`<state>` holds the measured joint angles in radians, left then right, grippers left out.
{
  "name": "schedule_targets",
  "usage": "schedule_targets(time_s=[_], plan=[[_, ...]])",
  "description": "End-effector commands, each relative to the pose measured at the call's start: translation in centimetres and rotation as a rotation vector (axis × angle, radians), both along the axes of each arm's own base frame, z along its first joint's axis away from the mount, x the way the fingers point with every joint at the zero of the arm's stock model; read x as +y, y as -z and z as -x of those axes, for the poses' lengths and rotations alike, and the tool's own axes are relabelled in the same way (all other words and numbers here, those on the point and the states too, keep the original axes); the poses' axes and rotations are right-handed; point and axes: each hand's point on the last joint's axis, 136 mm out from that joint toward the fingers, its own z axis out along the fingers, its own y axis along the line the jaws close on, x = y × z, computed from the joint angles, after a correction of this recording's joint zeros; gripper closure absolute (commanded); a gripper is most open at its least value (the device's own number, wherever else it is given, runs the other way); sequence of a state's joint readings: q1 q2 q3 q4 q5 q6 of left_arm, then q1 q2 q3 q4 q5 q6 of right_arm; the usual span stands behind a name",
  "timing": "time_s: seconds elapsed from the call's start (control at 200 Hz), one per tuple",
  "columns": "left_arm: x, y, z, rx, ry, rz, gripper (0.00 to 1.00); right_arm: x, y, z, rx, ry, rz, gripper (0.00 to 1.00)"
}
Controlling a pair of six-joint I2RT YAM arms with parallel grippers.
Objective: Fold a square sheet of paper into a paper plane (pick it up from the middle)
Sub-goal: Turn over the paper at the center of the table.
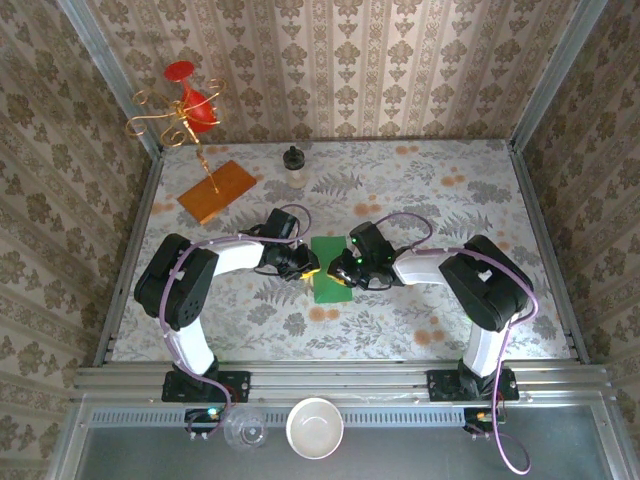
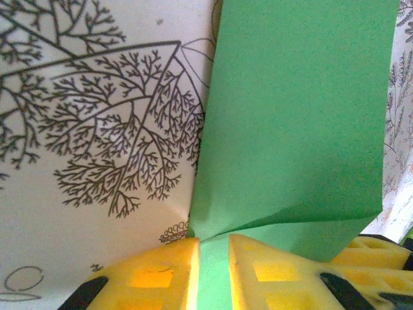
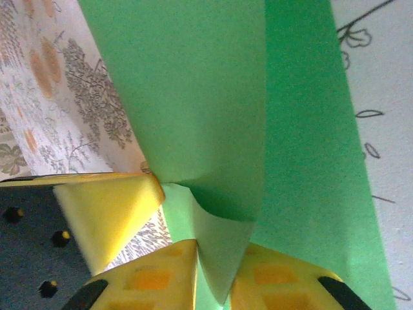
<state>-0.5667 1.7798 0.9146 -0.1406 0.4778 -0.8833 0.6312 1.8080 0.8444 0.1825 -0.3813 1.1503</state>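
Floral table (image 1: 400, 330); square sheet of paper (image 2: 290, 129) between part-open fingers of left end effector (image 2: 213, 244) and right end effector (image 3: 218, 252).

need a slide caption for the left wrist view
Left tool part open at the near edge of the green paper sheet, creased at the fingers, over a leaf-print tablecloth.

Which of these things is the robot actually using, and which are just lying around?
In use: paper; left fingers; right fingers, the right closing on it.
Lying about: orange board; stand; bottle; bowl; glass.
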Motion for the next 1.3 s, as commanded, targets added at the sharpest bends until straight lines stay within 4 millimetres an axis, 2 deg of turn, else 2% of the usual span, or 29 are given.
schedule_targets(time_s=[0.0, 0.135, 0.28, 0.45, 0.51, 0.64, 0.775, 0.855, 1.05, 1.295], plan=[[0.8, -0.1, 0.2, 0.020, -0.019, -0.016, 0.77, 0.4, 0.3, 0.2, -0.006, -0.034, 0.006, 0.85], [1.2, -2.3, -0.5, -0.029, -0.030, 0.008, 0.70, 0.1, -1.2, -0.7, -0.088, -0.067, 0.027, 0.94], [2.5, -5.5, -1.5, -0.115, -0.056, 0.066, 0.67, -0.5, -5.3, -2.2, -0.223, -0.079, -0.003, 0.97], [4.8, -7.9, -2.4, -0.174, -0.095, 0.173, 0.45, -0.7, -10.4, -3.4, -0.371, -0.094, -0.100, 0.97], [4.7, -9.3, -2.7, -0.207, -0.102, 0.241, 0.39, -0.5, -12.3, -3.6, -0.411, -0.105, -0.163, 0.97], [2.8, -14.0, -2.2, -0.283, -0.046, 0.426, 0.21, 0.4, -15.9, -3.7, -0.472, -0.145, -0.269, 0.96], [1.7, -17.1, -1.6, -0.342, -0.029, 0.525, 0.10, 1.0, -18.0, -3.6, -0.495, -0.159, -0.339, 0.96], [1.1, -17.9, -1.4, -0.353, -0.024, 0.564, 0.09, 1.4, -19.2, -3.6, -0.505, -0.164, -0.399, 0.96], [-0.3, -18.6, -0.8, -0.342, 0.018, 0.610, 0.11, 1.7, -20.9, -3.5, -0.511, -0.155, -0.487, 0.94], [-0.4, -19.8, -1.1, -0.361, 0.017, 0.664, 0.21, 1.2, -20.8, -3.5, -0.504, -0.141, -0.505, 0.92]])
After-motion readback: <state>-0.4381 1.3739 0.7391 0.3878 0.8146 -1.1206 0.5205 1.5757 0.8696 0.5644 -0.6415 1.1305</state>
